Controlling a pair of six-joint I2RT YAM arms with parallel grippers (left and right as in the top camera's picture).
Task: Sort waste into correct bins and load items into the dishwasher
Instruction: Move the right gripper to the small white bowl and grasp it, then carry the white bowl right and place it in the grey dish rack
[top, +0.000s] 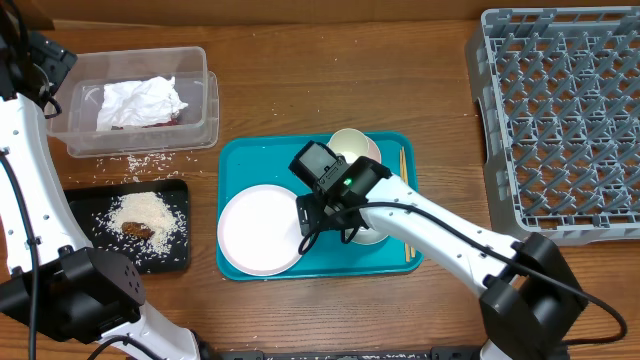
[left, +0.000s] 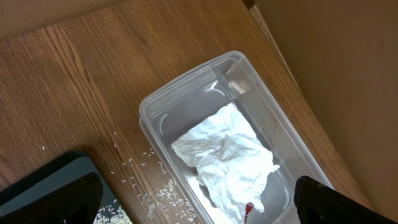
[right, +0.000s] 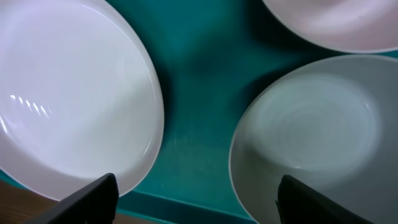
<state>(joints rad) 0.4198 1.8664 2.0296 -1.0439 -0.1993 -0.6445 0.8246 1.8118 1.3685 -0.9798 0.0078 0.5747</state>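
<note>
Right gripper (right: 196, 202): jaws wide, holding nothing, low over the teal tray (right: 199, 93), between the white plate (right: 74, 106) and a white bowl (right: 311, 137). Chopsticks (top: 404, 200) lie along the tray's right edge. Dish rack (top: 565, 120) stands well right of the tray. Left gripper (left: 199, 200): jaws wide, empty, above the clear tub (left: 149, 112), which contains the crumpled napkin (left: 227, 149). Rice (top: 145, 210) and a brown scrap (top: 138, 231) lie on the black tray (top: 80, 200).
</note>
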